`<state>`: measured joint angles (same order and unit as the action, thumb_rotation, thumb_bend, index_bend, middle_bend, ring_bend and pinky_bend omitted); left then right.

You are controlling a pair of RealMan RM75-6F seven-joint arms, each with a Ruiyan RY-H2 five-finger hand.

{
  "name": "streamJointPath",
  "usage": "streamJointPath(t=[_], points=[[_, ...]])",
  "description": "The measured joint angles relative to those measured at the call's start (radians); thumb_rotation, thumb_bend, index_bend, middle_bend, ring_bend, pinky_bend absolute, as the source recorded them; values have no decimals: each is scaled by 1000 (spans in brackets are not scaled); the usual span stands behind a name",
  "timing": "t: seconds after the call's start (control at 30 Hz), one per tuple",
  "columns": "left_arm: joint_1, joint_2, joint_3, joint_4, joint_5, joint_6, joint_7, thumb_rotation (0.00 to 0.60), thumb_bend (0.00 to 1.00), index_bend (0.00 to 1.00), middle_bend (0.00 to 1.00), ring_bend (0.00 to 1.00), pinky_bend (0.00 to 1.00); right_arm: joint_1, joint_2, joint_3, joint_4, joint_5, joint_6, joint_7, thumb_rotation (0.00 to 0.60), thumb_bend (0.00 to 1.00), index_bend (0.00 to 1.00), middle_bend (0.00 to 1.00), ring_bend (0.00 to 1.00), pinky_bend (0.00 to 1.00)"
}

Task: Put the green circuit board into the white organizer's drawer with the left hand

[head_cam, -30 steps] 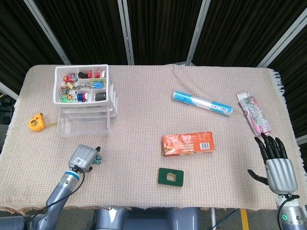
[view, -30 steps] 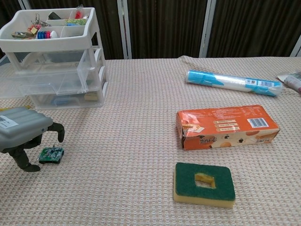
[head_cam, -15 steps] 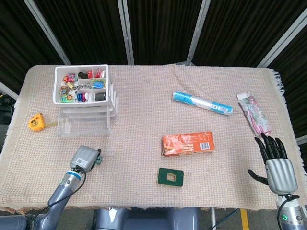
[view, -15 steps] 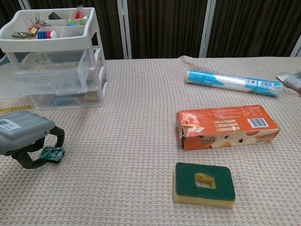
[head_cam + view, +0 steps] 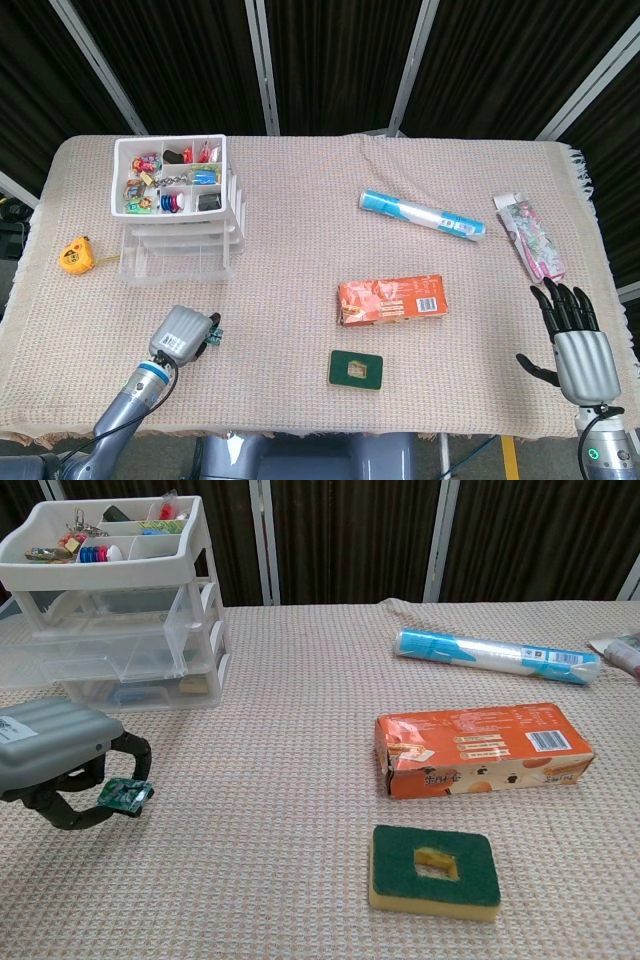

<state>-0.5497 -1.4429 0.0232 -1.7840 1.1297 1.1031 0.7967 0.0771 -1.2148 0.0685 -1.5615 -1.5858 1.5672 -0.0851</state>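
We see the left hand (image 5: 60, 760) pinching the green circuit board (image 5: 125, 794) between curled fingers, the board tilted and seemingly just clear of the bench (image 5: 300, 880). The white organizer (image 5: 110, 610) stands beyond the hand, near but apart, its drawers looking partly pulled out. Well off to the far side, the right hand (image 5: 572, 335) rests with fingers spread, holding nothing.

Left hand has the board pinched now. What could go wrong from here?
1. The left hand holds the small green circuit board only by its edge at the fingertips, so it may slip during the carry.
2. The white plastic organizer's clear drawers look only partly pulled out; the board could catch on a drawer front.
3. The organizer looks light and might shift if the hand bumps it.
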Motion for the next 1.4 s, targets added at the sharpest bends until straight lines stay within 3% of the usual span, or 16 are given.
streamJointPath(t=[0.33, 0.53, 0.7, 0.83, 0.97, 1.4], points=[[-17, 73, -23, -157, 104, 46, -3, 600, 496, 613, 1000, 968, 778, 0, -1, 0, 2, -2, 0, -1, 600, 0, 74, 0, 0, 0], [-44, 161, -94, -256, 116, 71, 12, 600, 496, 613, 1000, 968, 778, 0, -1, -1, 2, -2, 0, -1, 600, 0, 74, 0, 0, 0], [-81, 233, -178, -298, 36, 68, 11, 600, 495, 613, 1000, 968, 778, 1, -1, -1, 1, -1, -2, -2, 600, 0, 73, 0, 0, 0], [-117, 286, -241, -299, -63, 53, 3, 600, 495, 613, 1000, 968, 778, 1, -1, -1, 1, 0, -3, -2, 600, 0, 74, 0, 0, 0], [-142, 321, -266, -273, -149, 32, -3, 600, 497, 612, 1000, 968, 777, 1, -1, -1, 0, 0, -3, -2, 600, 0, 73, 0, 0, 0], [-172, 338, -244, -131, -285, -19, -52, 600, 496, 612, 1000, 967, 777, 1, 0, -2, -3, 1, -5, -6, 600, 0, 73, 0, 0, 0]])
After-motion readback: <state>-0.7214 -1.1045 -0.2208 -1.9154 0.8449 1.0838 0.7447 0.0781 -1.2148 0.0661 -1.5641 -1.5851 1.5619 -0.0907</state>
